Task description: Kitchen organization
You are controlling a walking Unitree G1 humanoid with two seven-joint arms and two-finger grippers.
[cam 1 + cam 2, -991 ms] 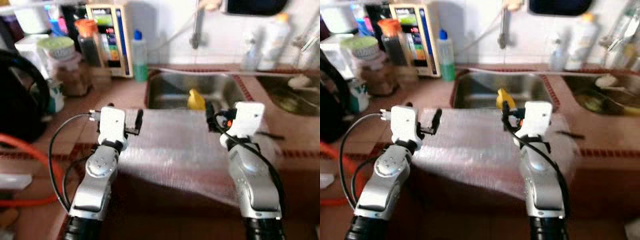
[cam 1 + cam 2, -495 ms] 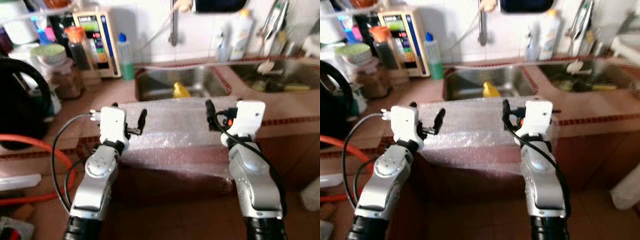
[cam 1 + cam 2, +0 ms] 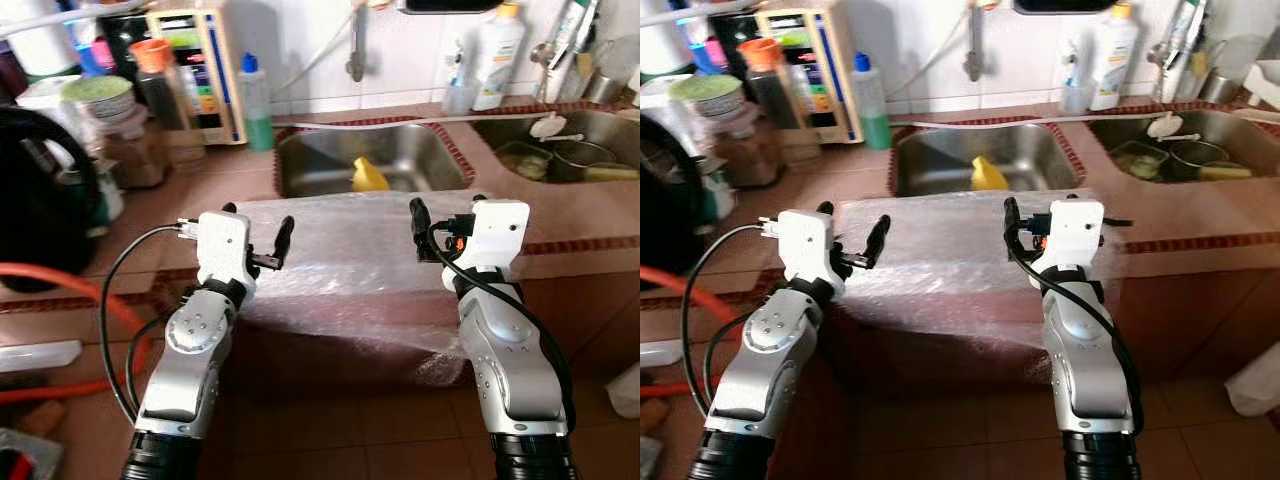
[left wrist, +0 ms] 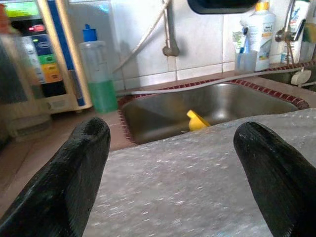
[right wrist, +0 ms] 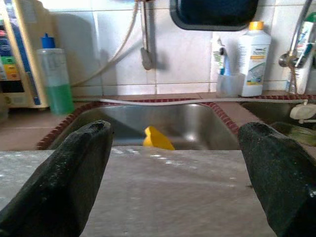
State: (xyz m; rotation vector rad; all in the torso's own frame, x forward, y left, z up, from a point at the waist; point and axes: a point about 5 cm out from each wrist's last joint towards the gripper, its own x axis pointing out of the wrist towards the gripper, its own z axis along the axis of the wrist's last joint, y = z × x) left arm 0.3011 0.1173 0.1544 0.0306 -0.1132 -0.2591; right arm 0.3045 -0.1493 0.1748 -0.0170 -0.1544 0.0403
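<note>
A sheet of clear bubble wrap (image 3: 350, 262) lies over the red-brown counter in front of the steel sink (image 3: 430, 165) and hangs down over the counter's front edge. A yellow object (image 3: 369, 177) rests inside the sink. My left gripper (image 3: 256, 222) hovers open at the sheet's left side, and my right gripper (image 3: 447, 208) hovers open at its right side. In the left wrist view the black fingers (image 4: 74, 177) stand wide apart just above the bubble wrap (image 4: 187, 197). The right wrist view has the fingers (image 5: 64, 173) spread the same way, nothing between them.
A black appliance (image 3: 40, 200) and an orange hose (image 3: 60, 280) are at the left. Jars, a wall unit (image 3: 205, 70) and a green-liquid bottle (image 3: 254, 105) stand on the counter. A second sink with dishes (image 3: 560, 155) is at the right, a white bottle (image 3: 497, 55) behind it.
The whole picture has shifted and sharpened, so the camera has moved back and now takes in more floor and the right sink. Both grippers stay open over the sheet.
</note>
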